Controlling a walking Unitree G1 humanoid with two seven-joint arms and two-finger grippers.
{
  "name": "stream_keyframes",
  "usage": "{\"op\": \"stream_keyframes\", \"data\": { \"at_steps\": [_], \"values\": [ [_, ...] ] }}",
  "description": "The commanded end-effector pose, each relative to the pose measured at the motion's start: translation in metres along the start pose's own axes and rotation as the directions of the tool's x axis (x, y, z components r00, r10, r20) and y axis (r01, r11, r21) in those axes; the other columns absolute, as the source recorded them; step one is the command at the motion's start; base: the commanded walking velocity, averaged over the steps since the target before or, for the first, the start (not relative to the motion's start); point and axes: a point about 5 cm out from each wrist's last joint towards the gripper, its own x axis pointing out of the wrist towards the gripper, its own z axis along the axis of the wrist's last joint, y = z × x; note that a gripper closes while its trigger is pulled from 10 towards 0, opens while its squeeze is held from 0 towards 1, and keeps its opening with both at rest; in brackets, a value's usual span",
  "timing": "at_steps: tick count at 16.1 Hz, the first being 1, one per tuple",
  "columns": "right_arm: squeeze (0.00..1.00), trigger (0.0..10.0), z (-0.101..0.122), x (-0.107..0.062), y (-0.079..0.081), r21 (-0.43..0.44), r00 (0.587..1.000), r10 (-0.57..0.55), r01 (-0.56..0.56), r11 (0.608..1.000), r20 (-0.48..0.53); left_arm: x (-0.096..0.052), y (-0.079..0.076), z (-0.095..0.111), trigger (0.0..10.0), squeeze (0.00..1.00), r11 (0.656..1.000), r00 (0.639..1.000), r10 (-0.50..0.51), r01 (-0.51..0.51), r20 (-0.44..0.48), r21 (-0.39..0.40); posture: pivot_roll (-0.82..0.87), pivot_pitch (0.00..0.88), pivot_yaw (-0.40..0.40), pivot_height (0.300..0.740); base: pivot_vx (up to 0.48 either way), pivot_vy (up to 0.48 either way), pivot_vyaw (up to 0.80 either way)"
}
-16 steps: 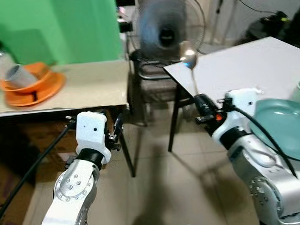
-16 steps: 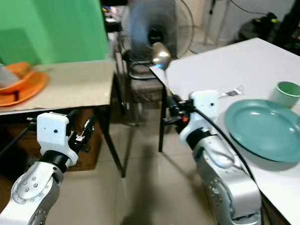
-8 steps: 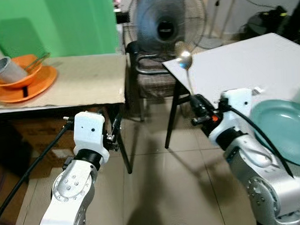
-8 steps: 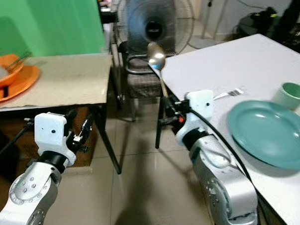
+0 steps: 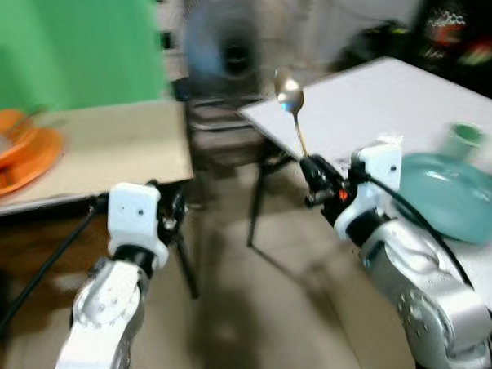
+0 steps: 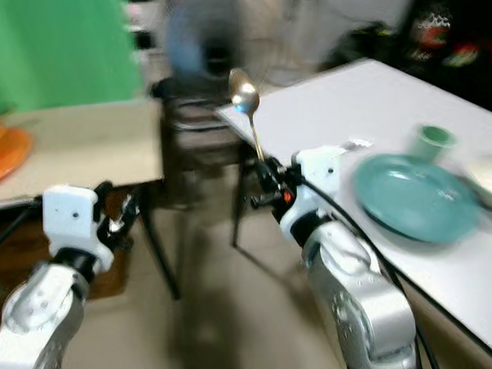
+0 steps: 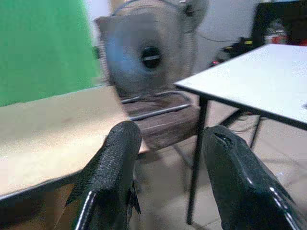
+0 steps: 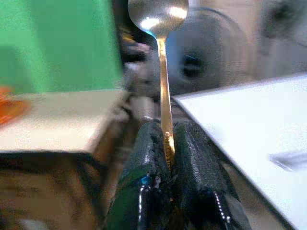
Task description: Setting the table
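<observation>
Spoon (image 8: 163, 72): standing upright, bowl up, beside the white table's (image 5: 365, 106) corner.
Right gripper (image 8: 168, 148): pinching the spoon's gold handle between closed fingers.
Left gripper (image 7: 168, 167): hanging with fingers spread, holding nothing.
Plate (image 6: 414, 197): lying on the table; a blurred green cup (image 6: 432, 137), probably, sitting just beyond.

Standing fan (image 7: 151, 52) behind a dark chair (image 7: 160, 122), green wall (image 7: 43, 48) alongside.
</observation>
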Motion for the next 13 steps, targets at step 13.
{"op": "stream_keyframes", "data": {
  "at_steps": [13],
  "values": [
    [0.00,10.0,0.0031,-0.0004,-0.0043,0.000,0.999,-0.037,0.037,0.999,0.004,0.0019,-0.0048,-0.0028,10.0,0.00,0.999,0.999,-0.038,0.039,-0.022,0.012,-0.08,0.019,0.015,0.740,0.000,0.000,-0.62]
  ]
}}
